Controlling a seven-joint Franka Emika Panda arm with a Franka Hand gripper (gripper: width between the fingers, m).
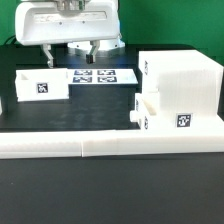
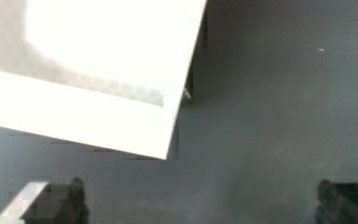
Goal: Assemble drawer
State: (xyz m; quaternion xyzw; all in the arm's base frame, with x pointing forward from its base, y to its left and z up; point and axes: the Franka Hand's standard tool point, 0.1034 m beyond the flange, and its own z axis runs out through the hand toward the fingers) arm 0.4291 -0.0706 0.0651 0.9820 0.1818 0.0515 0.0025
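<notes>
The tall white housing [image 1: 180, 85] stands at the exterior view's right. A small tray [image 1: 152, 112] with a knob [image 1: 134, 115] sits partly in its lower front. A second open-topped tray [image 1: 42, 83] with a tag stands at the exterior view's left. My gripper [image 1: 72, 52] hangs above the table in front of this tray, apart from it. In the wrist view my gripper [image 2: 204, 200] is open and empty, its fingertips [image 2: 60, 200] wide apart over bare dark table. A white part [image 2: 87, 70], probably the left tray, fills one corner there.
The marker board [image 1: 95, 76] lies flat on the table behind the trays. A long low white border wall [image 1: 110, 146] runs along the front. A bit of another white part [image 1: 2, 104] shows at the exterior view's left edge.
</notes>
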